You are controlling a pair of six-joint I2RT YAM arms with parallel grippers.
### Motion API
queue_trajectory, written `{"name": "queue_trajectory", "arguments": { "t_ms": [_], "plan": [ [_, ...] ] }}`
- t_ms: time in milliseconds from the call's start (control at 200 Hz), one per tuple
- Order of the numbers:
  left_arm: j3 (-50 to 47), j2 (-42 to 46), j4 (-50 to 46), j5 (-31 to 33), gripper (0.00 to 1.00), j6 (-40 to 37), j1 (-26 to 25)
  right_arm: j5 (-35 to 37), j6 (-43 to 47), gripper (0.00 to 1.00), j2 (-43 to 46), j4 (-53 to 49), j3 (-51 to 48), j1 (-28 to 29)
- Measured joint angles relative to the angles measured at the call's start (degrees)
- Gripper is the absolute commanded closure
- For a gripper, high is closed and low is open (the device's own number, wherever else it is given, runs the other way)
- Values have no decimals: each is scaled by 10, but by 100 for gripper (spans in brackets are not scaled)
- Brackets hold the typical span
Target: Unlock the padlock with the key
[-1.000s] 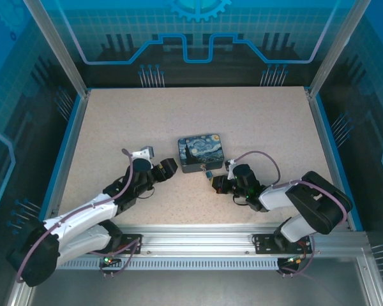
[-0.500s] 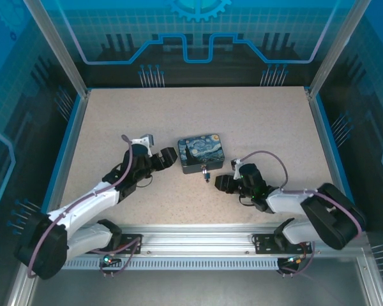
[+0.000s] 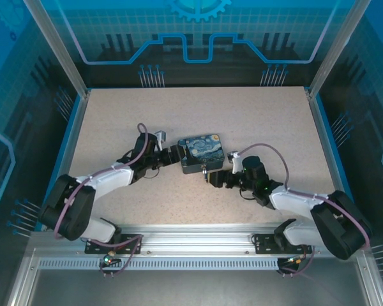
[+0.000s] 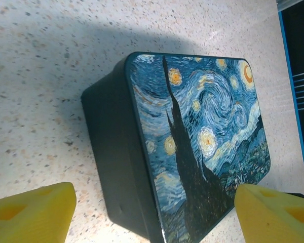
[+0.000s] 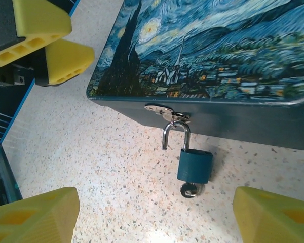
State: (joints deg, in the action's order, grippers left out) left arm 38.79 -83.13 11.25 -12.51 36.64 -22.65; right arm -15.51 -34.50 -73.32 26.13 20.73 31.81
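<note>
Padlock [image 5: 194,166] hangs by its thin shackle from the hasp [image 5: 159,109] on the near wall of the painted tin [image 5: 218,45]. Its small blue body lies on the worktop [image 5: 106,172] just beside that wall. The key [image 5: 191,190] sits in the bottom of the body with its head sticking out. The lock's long axis runs from the hasp out toward the right tool [image 5: 152,217], key end nearest. The key head therefore lies ahead of that tool, slightly off the midline between its yellow fingers [image 5: 33,217], which stand wide apart and hold nothing. The left tool [image 4: 152,217] is likewise spread and empty, facing the tin's left end, and looks well placed to brace it. One leg of the shackle appears to end free of the body, so the lock may already be released, though I cannot be sure. The right arm is plainly the nearer for pinching the key head, and it would have to advance and close on a very small target.
</note>
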Motion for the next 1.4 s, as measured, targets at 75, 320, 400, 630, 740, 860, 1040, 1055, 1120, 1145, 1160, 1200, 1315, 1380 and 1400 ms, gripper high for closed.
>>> {"name": "queue_trajectory", "arguments": {
  "t_ms": [75, 320, 400, 630, 740, 860, 1040, 1055, 1120, 1145, 1160, 1200, 1315, 1380, 1400],
  "plan": [
    [3, -16, 9, -8, 18, -3, 0, -13, 1, 20, -34, 0, 19, 0],
    [4, -56, 16, -26, 22, -8, 0, -43, 1, 22, -139, 13, 82, 0],
    [4, -62, 17, -28, 22, -8, 0, -47, 1, 22, -168, 19, 96, 1],
    [4, -72, 31, -30, 24, -8, 0, -63, 0, 23, -217, 31, 123, 8],
    [0, -79, 45, -34, 25, -8, 0, -73, -3, 28, -236, 36, 138, 13],
    [-5, -80, 58, -37, 25, -7, 0, -75, -6, 31, -241, 45, 140, 16],
    [-12, -84, 77, -41, 25, -6, 1, -75, -10, 36, -241, 53, 139, 16],
    [-12, -84, 79, -41, 25, -6, 1, -75, -11, 36, -241, 54, 139, 16],
    [-14, -84, 82, -42, 25, -6, 1, -75, -10, 39, -240, 57, 137, 16],
    [-14, -84, 83, -43, 25, -6, 1, -75, -10, 41, -239, 57, 137, 15],
    [-14, -84, 83, -43, 25, -6, 1, -75, -11, 42, -238, 57, 137, 15],
    [-14, -85, 84, -43, 25, -6, 1, -75, -12, 44, -236, 59, 136, 15],
    [-14, -85, 85, -43, 25, -6, 1, -74, -10, 48, -227, 59, 127, 14],
    [-14, -85, 85, -43, 25, -6, 1, -74, -10, 51, -223, 59, 124, 11],
    [-14, -85, 85, -43, 25, -6, 1, -73, -10, 52, -222, 59, 123, 11]
  ]
}}
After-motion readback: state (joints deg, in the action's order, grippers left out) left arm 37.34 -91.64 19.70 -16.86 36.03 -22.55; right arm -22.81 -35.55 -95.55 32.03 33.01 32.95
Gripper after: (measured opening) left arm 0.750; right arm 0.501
